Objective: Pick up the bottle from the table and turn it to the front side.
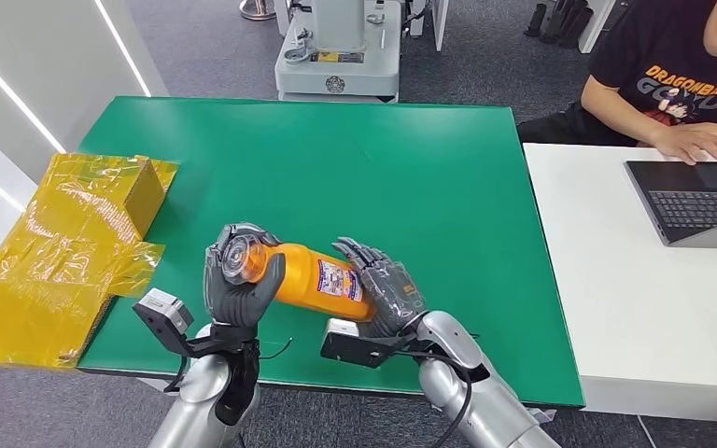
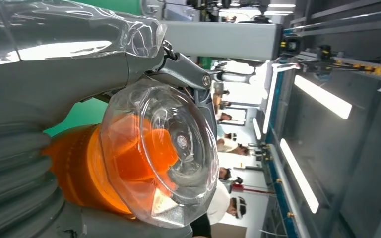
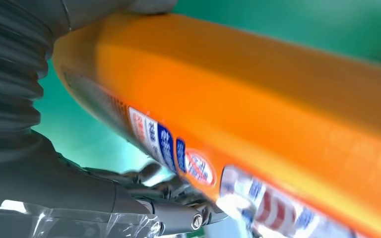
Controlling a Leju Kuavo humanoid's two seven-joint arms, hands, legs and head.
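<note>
An orange bottle (image 1: 313, 277) with a clear cap (image 1: 239, 256) and a printed label lies sideways, lifted over the near part of the green table (image 1: 355, 168). My left hand (image 1: 236, 289) grips its cap end; in the left wrist view the clear cap (image 2: 161, 148) sits right in front of the hand (image 2: 25, 163). My right hand (image 1: 383, 287) is open at the bottom end. The right wrist view shows the orange bottle (image 3: 258, 109) close up with its label turned toward the camera, next to the right hand (image 3: 20, 89).
Crumpled yellow plastic wrap and a small box (image 1: 65, 243) lie at the table's left edge. To the right stands a white table (image 1: 635, 280) with a laptop (image 1: 700, 201), where a person (image 1: 681, 84) sits. A grey machine base (image 1: 336, 56) stands behind the green table.
</note>
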